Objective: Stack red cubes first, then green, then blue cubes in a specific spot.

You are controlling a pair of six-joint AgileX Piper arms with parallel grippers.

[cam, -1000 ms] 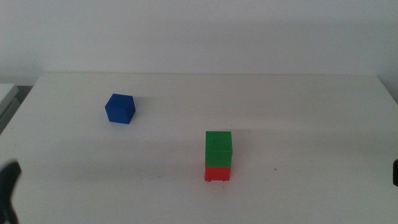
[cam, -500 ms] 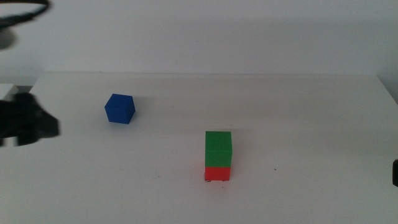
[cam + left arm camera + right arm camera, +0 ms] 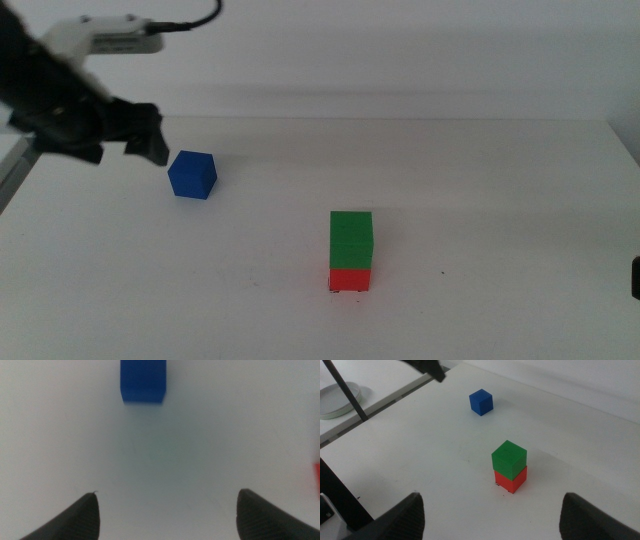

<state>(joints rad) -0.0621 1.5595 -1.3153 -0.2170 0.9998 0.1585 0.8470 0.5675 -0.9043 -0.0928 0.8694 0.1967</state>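
Cubes total three in the middle view: one blue cube [image 3: 193, 175] toward the table's far left corner, one green cube [image 3: 351, 239] stacked on one red cube [image 3: 350, 279] near the front edge. Left gripper [image 3: 148, 147] hovers just beside the blue cube.

Left wrist view: jaws spread wide, blue cube [image 3: 142, 381] ahead of them, untouched.

Right wrist view: right gripper [image 3: 492, 510] open, stack well apart.

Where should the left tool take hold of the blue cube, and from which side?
Probably from above, across two opposite side faces of the blue cube. It sits flat and alone on the table, every side free, well apart from the green cube on the red cube. The left tool is open beside it; the right tool waits.
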